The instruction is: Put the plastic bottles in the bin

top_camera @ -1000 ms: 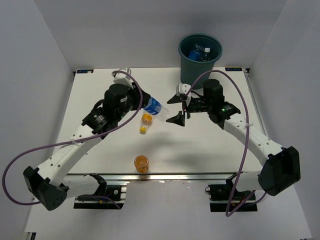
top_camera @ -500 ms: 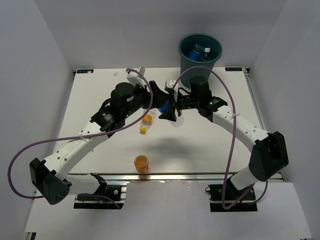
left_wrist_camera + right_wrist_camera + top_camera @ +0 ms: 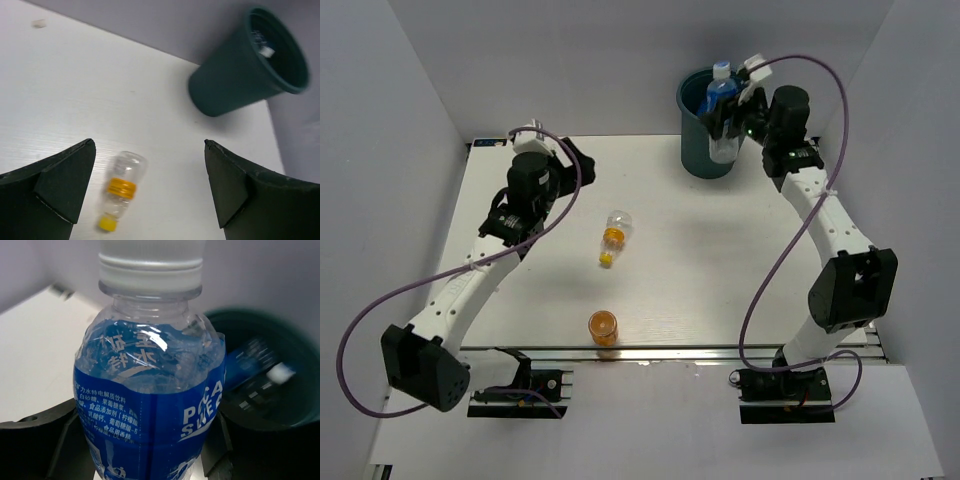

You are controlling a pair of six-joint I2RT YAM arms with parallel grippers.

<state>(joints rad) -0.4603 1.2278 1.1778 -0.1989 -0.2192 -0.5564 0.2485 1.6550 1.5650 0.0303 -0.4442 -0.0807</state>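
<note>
My right gripper (image 3: 732, 118) is shut on a clear bottle with a blue label (image 3: 720, 100), holding it upright above the dark teal bin (image 3: 694, 150). In the right wrist view this bottle (image 3: 150, 405) fills the frame between the fingers (image 3: 45, 440), with the bin (image 3: 295, 405) just behind it. Another blue-label bottle (image 3: 250, 365) lies inside the bin. My left gripper (image 3: 575, 160) is open and holds nothing, back at the table's left. A clear bottle with an orange-yellow end (image 3: 612, 238) (image 3: 120, 187) lies mid-table, below and right of the left gripper (image 3: 149, 150). An orange bottle (image 3: 603, 328) stands near the front edge.
The bin stands at the table's far edge, right of centre, and shows tilted in the left wrist view (image 3: 235, 80). White walls close in the table (image 3: 740, 260) on the left, back and right.
The blue-label bottle passed from my left gripper to my right. The left gripper opened and drew back to the left; the right arm carried the bottle up over the bin.
</note>
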